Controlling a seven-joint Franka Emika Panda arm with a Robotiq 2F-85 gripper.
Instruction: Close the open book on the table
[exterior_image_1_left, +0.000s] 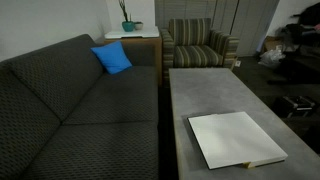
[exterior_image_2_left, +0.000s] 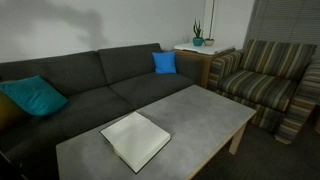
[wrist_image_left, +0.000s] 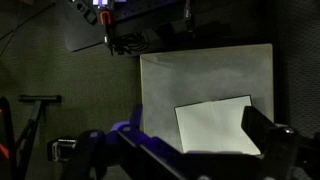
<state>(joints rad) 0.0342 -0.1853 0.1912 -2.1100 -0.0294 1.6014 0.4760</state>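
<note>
An exterior view looks lengthwise down the table (exterior_image_1_left: 205, 95); an exterior view looks obliquely across it toward the sofa (exterior_image_2_left: 110, 75). The dim wrist view seemingly looks down on the table from well above.

The dark two-fingered Robotiq gripper (wrist_image_left: 190, 128) is appearing only in the wrist view.
Its two thick, blocky black fingers (wrist_image_left: 268, 140) are filling the lower edge of that view. Their matte surfaces are catching a bluish-purple sheen, strongest on the rounded housing just behind them. Cables and markings are blurring into the dark and cannot be made out.
</note>
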